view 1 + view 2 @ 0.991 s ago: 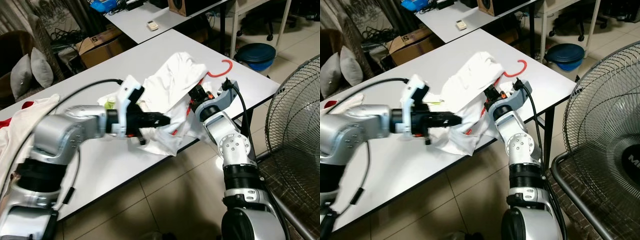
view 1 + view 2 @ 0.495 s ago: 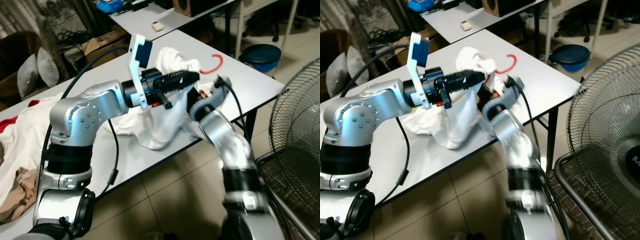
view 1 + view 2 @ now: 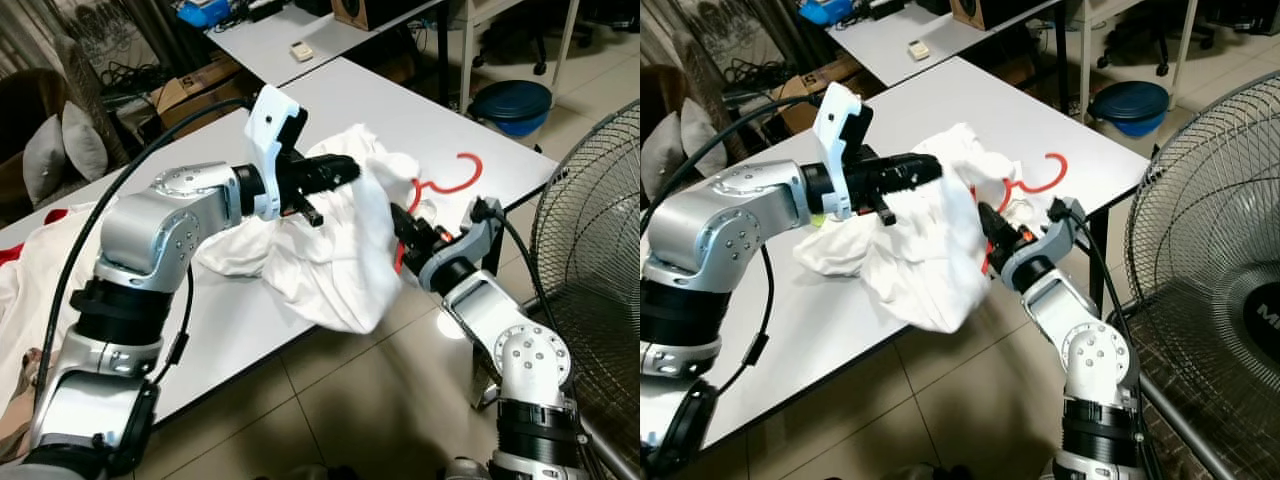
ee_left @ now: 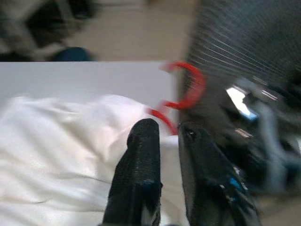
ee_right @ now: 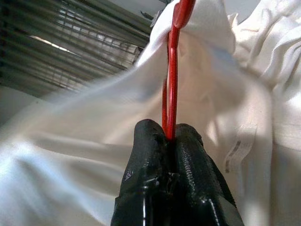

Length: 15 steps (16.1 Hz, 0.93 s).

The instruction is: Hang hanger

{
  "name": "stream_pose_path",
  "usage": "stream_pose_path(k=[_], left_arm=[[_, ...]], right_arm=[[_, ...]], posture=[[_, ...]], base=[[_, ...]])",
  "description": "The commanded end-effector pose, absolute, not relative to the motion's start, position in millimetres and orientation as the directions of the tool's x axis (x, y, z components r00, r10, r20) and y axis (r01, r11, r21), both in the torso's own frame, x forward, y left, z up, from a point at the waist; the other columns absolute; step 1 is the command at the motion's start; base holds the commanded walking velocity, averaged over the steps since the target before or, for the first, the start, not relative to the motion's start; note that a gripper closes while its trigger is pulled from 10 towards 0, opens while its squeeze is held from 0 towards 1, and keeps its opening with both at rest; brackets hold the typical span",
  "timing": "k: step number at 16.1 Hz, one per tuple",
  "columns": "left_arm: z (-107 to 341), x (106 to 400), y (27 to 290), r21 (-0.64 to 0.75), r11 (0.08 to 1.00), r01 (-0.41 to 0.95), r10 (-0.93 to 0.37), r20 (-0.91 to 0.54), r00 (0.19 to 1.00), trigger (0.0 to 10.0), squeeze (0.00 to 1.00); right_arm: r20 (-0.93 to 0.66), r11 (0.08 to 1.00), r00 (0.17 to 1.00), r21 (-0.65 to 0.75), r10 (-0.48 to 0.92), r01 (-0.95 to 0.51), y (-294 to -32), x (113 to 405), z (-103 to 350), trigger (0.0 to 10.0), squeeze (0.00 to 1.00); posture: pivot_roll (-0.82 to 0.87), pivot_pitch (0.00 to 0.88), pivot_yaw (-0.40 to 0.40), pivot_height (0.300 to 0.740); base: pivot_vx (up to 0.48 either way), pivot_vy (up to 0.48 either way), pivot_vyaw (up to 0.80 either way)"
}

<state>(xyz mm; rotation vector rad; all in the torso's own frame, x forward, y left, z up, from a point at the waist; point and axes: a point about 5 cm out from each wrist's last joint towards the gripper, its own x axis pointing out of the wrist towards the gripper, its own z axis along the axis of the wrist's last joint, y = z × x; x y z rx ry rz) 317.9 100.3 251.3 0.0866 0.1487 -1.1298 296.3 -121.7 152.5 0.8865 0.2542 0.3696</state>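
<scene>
A red hanger point(image 3: 455, 183) sits inside a white shirt point(image 3: 330, 265), with its hook sticking out over the white table point(image 3: 400, 110) near the right corner. My right gripper point(image 3: 405, 226) is at the table's front edge, shut on the hanger's red bar point(image 5: 170, 94) under the cloth. Just above and left of it, my left gripper point(image 3: 350, 166) is raised over the table and shut on a bunched fold of the shirt. In the left wrist view its fingers point(image 4: 141, 150) stand close together over the white cloth. The shirt's lower part droops past the table edge.
A large standing fan point(image 3: 600, 250) is close on the right, behind my right arm. A blue bin point(image 3: 515, 100) sits on the floor beyond the table corner. More clothes point(image 3: 25, 285) lie at the table's left end. A second table point(image 3: 290, 40) stands behind.
The shirt and hanger have come nearer the table's front edge, and the cloth now hangs over it. My right gripper has dropped lower, still on the hanger. The camera has shifted too.
</scene>
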Motion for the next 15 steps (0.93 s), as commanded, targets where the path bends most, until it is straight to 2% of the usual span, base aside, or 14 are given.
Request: stream_pose_path(k=[1,2,3,4,6,7,9,10,11,13,14,15], left_arm=[[241.4,309.0,111.3,0.010,0.350,0.937,-0.901,-0.269,0.340,10.0,1.00],[240.3,312.7,114.7,0.020,0.387,0.922,-0.884,-0.275,0.378,10.0,1.00],[239.1,325.0,123.9,0.038,0.500,0.865,-0.827,-0.277,0.490,10.0,1.00],[239.1,328.7,126.8,0.041,0.533,0.845,-0.807,-0.275,0.523,10.0,1.00],[251.2,351.0,150.6,0.093,0.713,0.695,-0.670,-0.205,0.714,10.0,1.00],[261.4,358.6,159.2,0.111,0.759,0.641,-0.626,-0.146,0.766,10.0,1.00],[277.1,368.8,167.8,0.122,0.784,0.608,-0.608,-0.042,0.793,10.0,1.00],[280.0,374.7,169.1,0.141,0.762,0.631,-0.638,-0.001,0.770,10.0,1.00],[279.5,376.9,168.9,0.157,0.753,0.639,-0.647,0.006,0.762,10.0,1.00],[270.9,382.8,165.4,0.115,0.684,0.720,-0.727,0.022,0.686,10.0,1.00],[264.7,383.7,163.8,0.107,0.655,0.748,-0.752,0.001,0.659,10.0,0.00],[247.7,387.3,159.1,0.100,0.619,0.779,-0.777,-0.066,0.626,10.0,0.00]], right_arm=[[-0.040,0.566,0.901,0.790,0.432,-0.236,-121.1,293.7,161.3,10.0,0.00],[-0.046,0.573,0.901,0.786,0.431,-0.234,-122.1,294.0,160.0,10.0,0.00],[-0.055,0.584,0.901,0.778,0.430,-0.231,-123.6,294.7,158.6,10.0,0.00],[-0.056,0.585,0.901,0.777,0.430,-0.231,-123.8,294.8,158.6,10.0,0.00],[-0.032,0.578,0.881,0.766,0.472,-0.282,-123.0,290.0,163.8,10.0,0.00],[-0.033,0.585,0.862,0.748,0.506,-0.315,-124.6,286.0,164.6,10.0,0.00],[-0.023,0.577,0.808,0.713,0.589,-0.400,-129.5,276.0,167.4,10.0,0.00],[-0.032,0.575,0.755,0.669,0.655,-0.471,-135.9,266.6,168.3,10.0,0.00],[-0.032,0.572,0.740,0.656,0.672,-0.492,-139.9,262.5,169.1,10.0,0.00],[-0.009,0.544,0.686,0.617,0.727,-0.569,-153.8,247.9,175.5,10.0,0.00],[-0.001,0.533,0.671,0.607,0.742,-0.589,-156.0,244.2,177.8,10.0,0.00],[0.009,0.516,0.641,0.586,0.767,-0.625,-160.3,237.0,181.4,10.0,0.00]], posture=[[-0.17,0.025,0.319,0.740],[-0.17,0.025,0.319,0.740],[-0.17,0.021,0.323,0.740],[-0.17,0.021,0.323,0.740],[-0.17,0.018,0.317,0.740],[-0.16,0.019,0.314,0.740],[-0.16,0.020,0.308,0.740],[-0.16,0.020,0.305,0.740],[-0.17,0.023,0.306,0.740],[-0.17,0.023,0.307,0.740],[-0.18,0.027,0.313,0.740],[-0.18,0.028,0.314,0.740]], base=[[0.000,0.000,0.00],[0.000,0.000,0.00],[0.000,0.000,0.00],[0.000,0.000,0.00],[0.000,0.000,0.00],[0.000,0.000,0.00],[0.000,0.000,0.00],[0.000,0.000,0.00],[0.000,0.000,0.00],[0.000,0.000,0.00],[0.000,0.000,0.00],[0.000,0.000,0.00]])
